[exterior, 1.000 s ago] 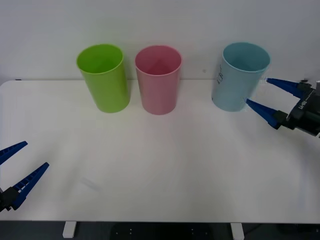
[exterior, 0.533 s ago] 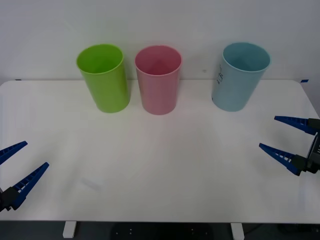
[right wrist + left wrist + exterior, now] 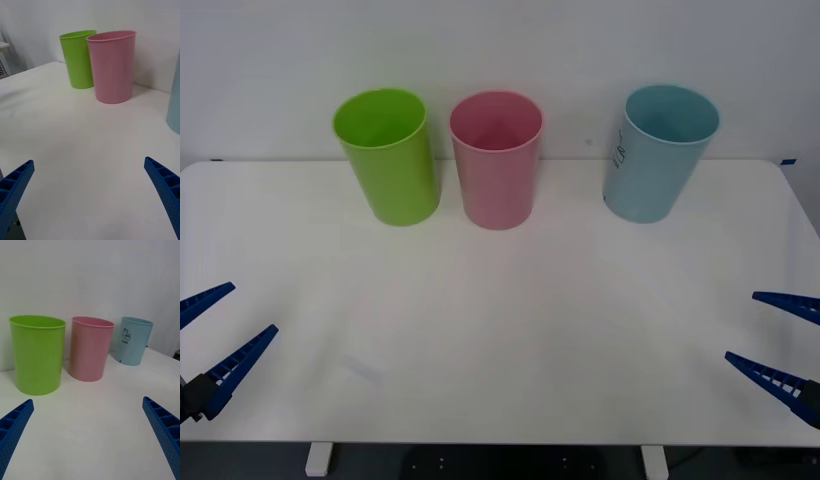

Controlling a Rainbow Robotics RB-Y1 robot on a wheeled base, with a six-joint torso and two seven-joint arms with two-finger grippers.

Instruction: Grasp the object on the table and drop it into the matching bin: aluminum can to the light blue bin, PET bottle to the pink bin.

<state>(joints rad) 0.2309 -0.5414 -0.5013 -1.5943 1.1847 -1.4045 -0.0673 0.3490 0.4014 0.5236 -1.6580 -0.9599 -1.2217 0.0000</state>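
Note:
The light blue bin (image 3: 660, 150) stands at the back right of the white table (image 3: 500, 330), with dark print and the word CAN on its side (image 3: 133, 341). The pink bin (image 3: 497, 160) stands at the back middle, upright, as the right wrist view (image 3: 112, 67) and the left wrist view (image 3: 90, 348) both show. The aluminum can and the PET bottle are out of view, and no object lies on the tabletop. My right gripper (image 3: 740, 326) is open and holds nothing, low at the front right edge. My left gripper (image 3: 254, 308) is open and holds nothing at the front left edge.
A lime green bin (image 3: 388, 155) stands upright just left of the pink one, close to the back wall. The three bins line the table's far edge. A wide gap separates the pink bin from the light blue one.
My right gripper has drawn back from beside the light blue bin to the table's front right edge, staying open. The left gripper and the bins have not moved.

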